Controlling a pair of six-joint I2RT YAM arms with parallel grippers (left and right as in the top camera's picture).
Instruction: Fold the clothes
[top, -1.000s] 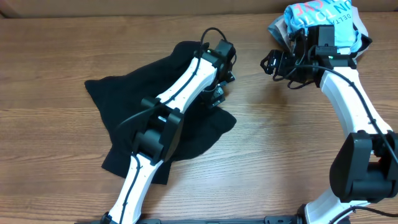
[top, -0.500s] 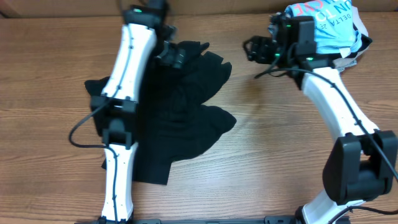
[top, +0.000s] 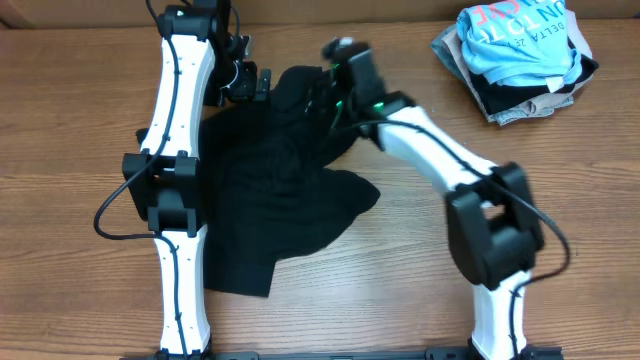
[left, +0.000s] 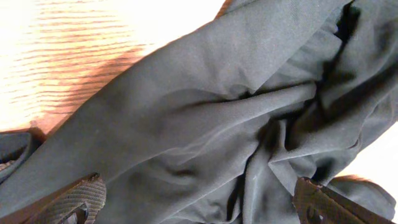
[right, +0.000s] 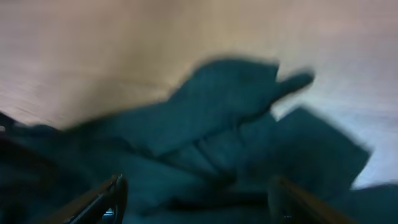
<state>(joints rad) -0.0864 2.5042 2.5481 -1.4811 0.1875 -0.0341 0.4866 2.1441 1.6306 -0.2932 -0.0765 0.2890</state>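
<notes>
Logged black garment (top: 290, 190) lying rumpled on the wooden table (top: 80, 250). Found left gripper (top: 243, 82) above the middle of the garment's back edge, fingers (left: 74, 199) spread wide over creased cloth, nothing pinched. Found right gripper (top: 322, 95) over the garment's far right corner, badly blurred; fingers (right: 102, 202) wide apart above dark folds. Spotted stack of folded clothes (top: 520, 55) well right of the garment, light blue shirt on top.

Bare tabletop (top: 70, 120) left; stacked clothes (top: 520, 50) far right.
</notes>
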